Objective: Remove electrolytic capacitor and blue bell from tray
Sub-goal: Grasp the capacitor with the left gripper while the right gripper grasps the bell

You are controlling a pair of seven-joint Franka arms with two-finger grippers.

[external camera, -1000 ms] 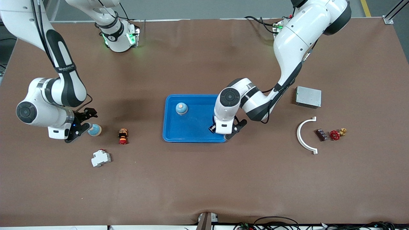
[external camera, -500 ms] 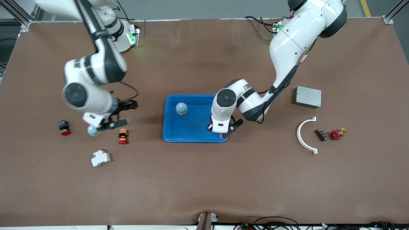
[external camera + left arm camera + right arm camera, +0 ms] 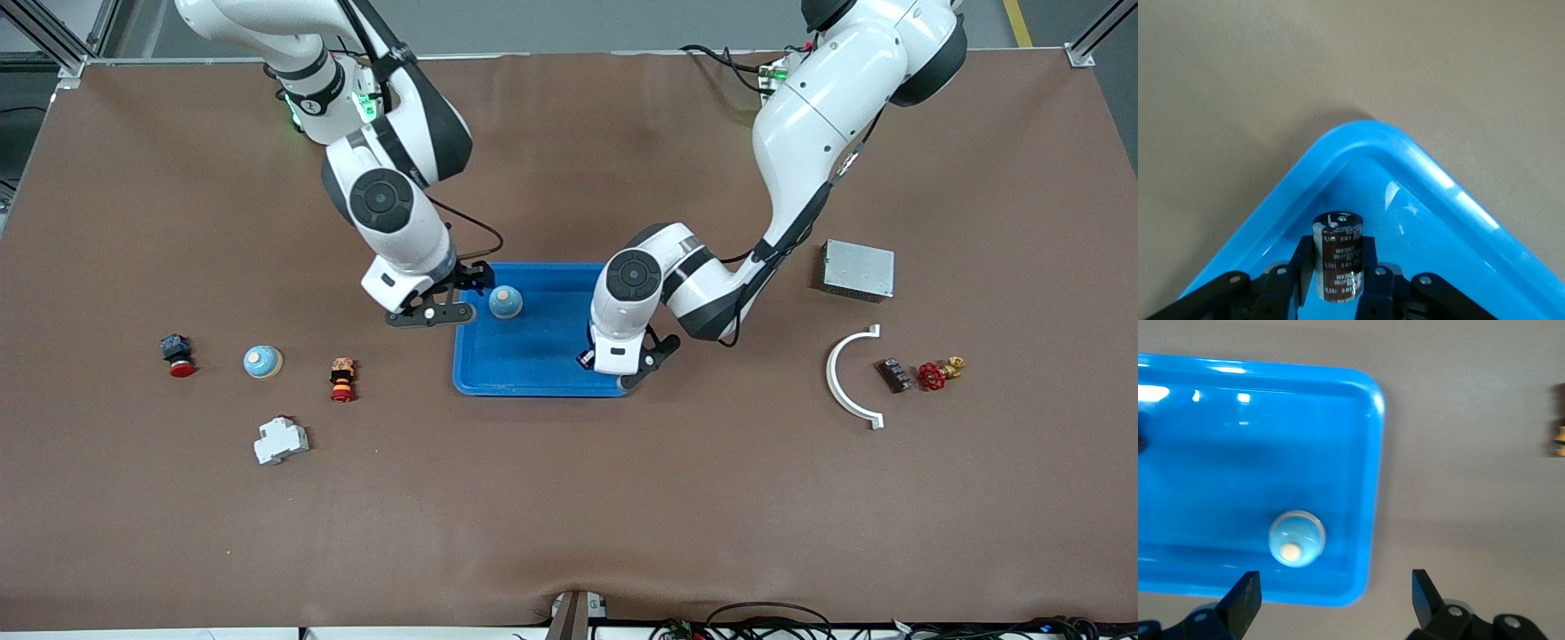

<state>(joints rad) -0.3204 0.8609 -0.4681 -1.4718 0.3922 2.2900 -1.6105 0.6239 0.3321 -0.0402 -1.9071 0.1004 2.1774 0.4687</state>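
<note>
A blue tray (image 3: pixel 533 373) lies mid-table. In it sits a blue dome bell (image 3: pixel 505 302), which also shows in the right wrist view as the bell (image 3: pixel 1296 538). A second blue bell (image 3: pixel 263 361) rests on the table toward the right arm's end. My right gripper (image 3: pixel 460 295) hangs open over the tray's edge beside the tray's bell, and nothing is between its fingers (image 3: pixel 1421 587). My left gripper (image 3: pixel 622 366) is over the tray's corner nearer the camera. It is shut on a dark brown capacitor (image 3: pixel 1338 257) that stands upright in that corner. The front view hides the capacitor.
Toward the right arm's end lie a red push button (image 3: pixel 178 356), an orange-red button (image 3: pixel 342 379) and a white breaker (image 3: pixel 281 440). Toward the left arm's end are a grey metal box (image 3: pixel 858 269), a white curved piece (image 3: pixel 833 381), a dark component (image 3: pixel 894 374) and a red valve (image 3: pixel 933 375).
My right arm swung from the bell on the table to the tray's edge, staying open; that bell stayed put. My left gripper's fingers closed on the capacitor.
</note>
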